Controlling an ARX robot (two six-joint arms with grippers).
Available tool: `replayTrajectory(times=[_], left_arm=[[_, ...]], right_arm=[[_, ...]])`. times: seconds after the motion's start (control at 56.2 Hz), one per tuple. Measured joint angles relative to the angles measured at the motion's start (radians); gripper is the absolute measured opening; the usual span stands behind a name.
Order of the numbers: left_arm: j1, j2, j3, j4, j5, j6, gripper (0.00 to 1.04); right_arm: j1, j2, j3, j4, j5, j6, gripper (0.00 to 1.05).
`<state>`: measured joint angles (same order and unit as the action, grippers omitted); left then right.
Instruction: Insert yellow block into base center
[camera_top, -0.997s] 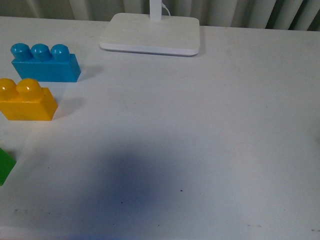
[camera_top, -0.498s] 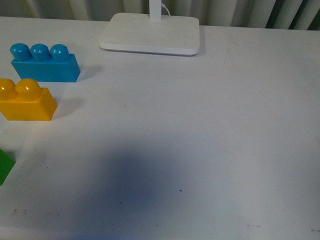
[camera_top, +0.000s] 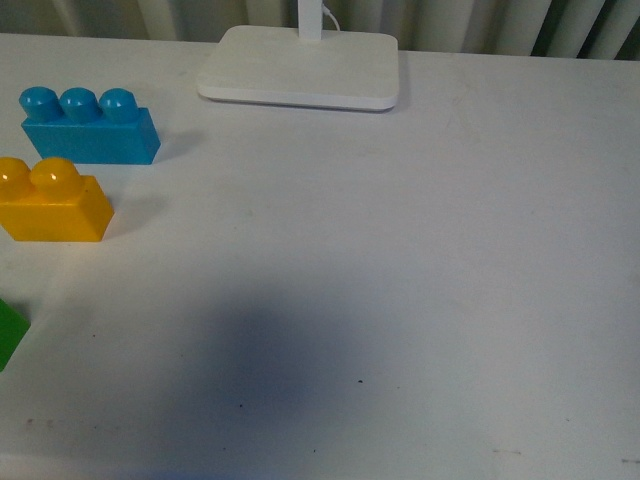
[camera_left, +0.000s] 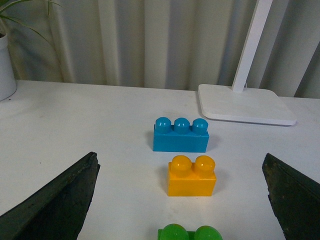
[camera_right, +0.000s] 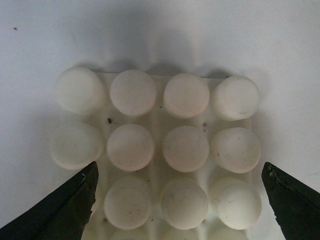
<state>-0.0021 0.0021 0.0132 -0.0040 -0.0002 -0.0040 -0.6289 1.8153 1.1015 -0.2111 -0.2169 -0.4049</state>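
The left gripper (camera_left: 179, 155), wide open and empty, has the yellow block (camera_left: 192, 176) straight ahead between its fingers, with a blue brick (camera_left: 180, 135) just beyond it and a green brick (camera_left: 192, 234) nearer. It should, I judge, descend centred and clamp the block's flat sides, keeping it upright. The right gripper (camera_right: 179, 163), equally wide, hangs directly over the base (camera_right: 159, 150).

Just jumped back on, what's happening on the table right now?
Nothing has been picked up yet. The yellow block sits on the table between the blue brick and a green brick, and the left end effector is open and lined up facing it, not touching. The right end effector is open too, looking straight down on the studded base, whose studs are all bare. The base is outside the front view.
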Motion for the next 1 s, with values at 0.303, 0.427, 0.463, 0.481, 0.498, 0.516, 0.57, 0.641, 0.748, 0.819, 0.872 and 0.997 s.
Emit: replayTrajectory(times=[0.303, 0.427, 0.463, 0.481, 0.498, 0.516, 0.57, 0.641, 0.748, 0.819, 0.872, 0.997], left_arm=[[0.000, 0.000, 0.000, 0.000, 0.000, 0.000, 0.98], [0.000, -0.001, 0.000, 0.000, 0.000, 0.000, 0.98], [0.000, -0.001, 0.000, 0.000, 0.000, 0.000, 0.98], [0.000, -0.001, 0.000, 0.000, 0.000, 0.000, 0.98], [0.000, -0.001, 0.000, 0.000, 0.000, 0.000, 0.98], [0.000, -0.001, 0.000, 0.000, 0.000, 0.000, 0.98], [0.000, -0.001, 0.000, 0.000, 0.000, 0.000, 0.98], [0.000, -0.001, 0.000, 0.000, 0.000, 0.000, 0.98], [0.000, -0.001, 0.000, 0.000, 0.000, 0.000, 0.98], [0.000, -0.001, 0.000, 0.000, 0.000, 0.000, 0.98], [0.000, -0.001, 0.000, 0.000, 0.000, 0.000, 0.98], [0.000, -0.001, 0.000, 0.000, 0.000, 0.000, 0.98]], right_arm=[[-0.011, 0.068, 0.035, 0.019, 0.014, -0.030, 0.96], [-0.017, 0.084, 0.045, 0.023, 0.011, -0.047, 0.96], [-0.020, 0.089, 0.046, 0.032, 0.005, -0.051, 0.96], [-0.021, 0.090, 0.046, 0.036, 0.003, -0.051, 0.96], [-0.021, 0.090, 0.044, 0.041, -0.003, -0.050, 0.96], [-0.021, 0.090, 0.041, 0.046, -0.005, -0.050, 0.96], [-0.021, 0.087, 0.030, 0.054, -0.016, -0.044, 0.96], [-0.015, 0.071, -0.001, 0.071, -0.039, -0.030, 0.96], [0.006, 0.040, -0.053, 0.098, -0.048, 0.017, 0.96], [0.034, 0.005, -0.103, 0.112, -0.047, 0.043, 0.96], [0.069, -0.031, -0.152, 0.126, -0.037, 0.069, 0.96], [0.191, -0.112, -0.269, 0.149, -0.002, 0.169, 0.96]])
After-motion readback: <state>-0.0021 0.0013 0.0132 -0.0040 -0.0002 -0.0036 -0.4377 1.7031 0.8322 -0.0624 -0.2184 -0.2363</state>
